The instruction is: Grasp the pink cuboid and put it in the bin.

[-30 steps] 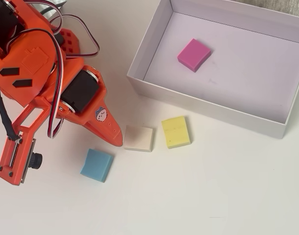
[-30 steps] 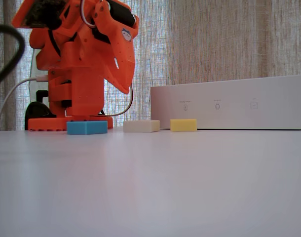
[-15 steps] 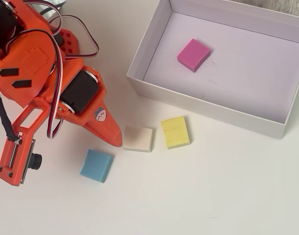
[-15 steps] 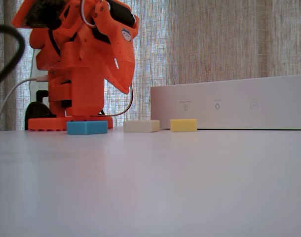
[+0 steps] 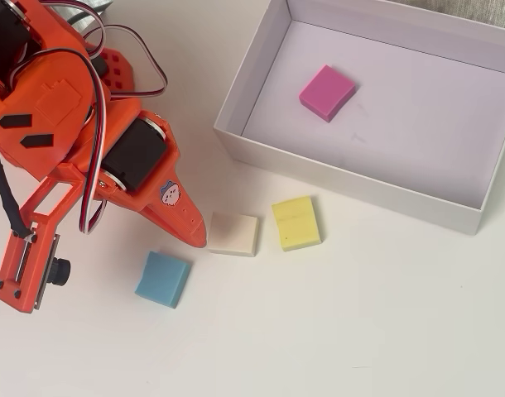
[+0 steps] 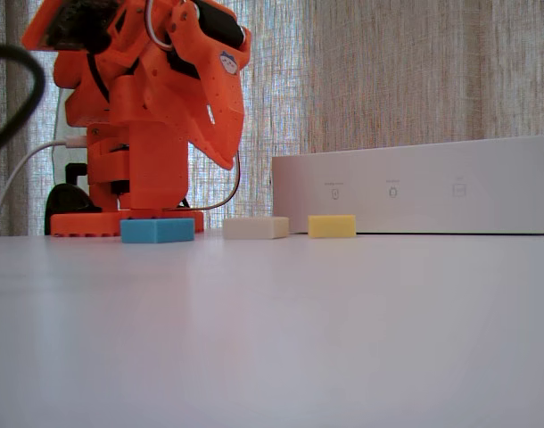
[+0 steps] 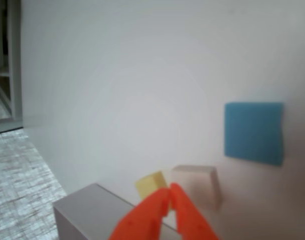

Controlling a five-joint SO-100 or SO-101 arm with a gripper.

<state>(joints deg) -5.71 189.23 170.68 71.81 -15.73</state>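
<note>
White table (image 5: 360,331) fills the overhead view, and sheer curtains (image 6: 415,71) are seen behind it in the fixed view. The pink cuboid (image 5: 327,92) is found lying flat on the floor of the bin (image 5: 236,136), near its upper-left corner and clear of the walls. The orange end effector (image 7: 169,196) is held above the table with its tips together and nothing between them, while the blue block (image 5: 163,279), cream block (image 5: 233,233) and yellow block (image 5: 295,222) are laid just outside the bin.

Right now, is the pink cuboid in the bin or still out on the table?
In. The overhead view shows the pink cuboid lying flat on the floor of the bin, away from the pincer.
</note>
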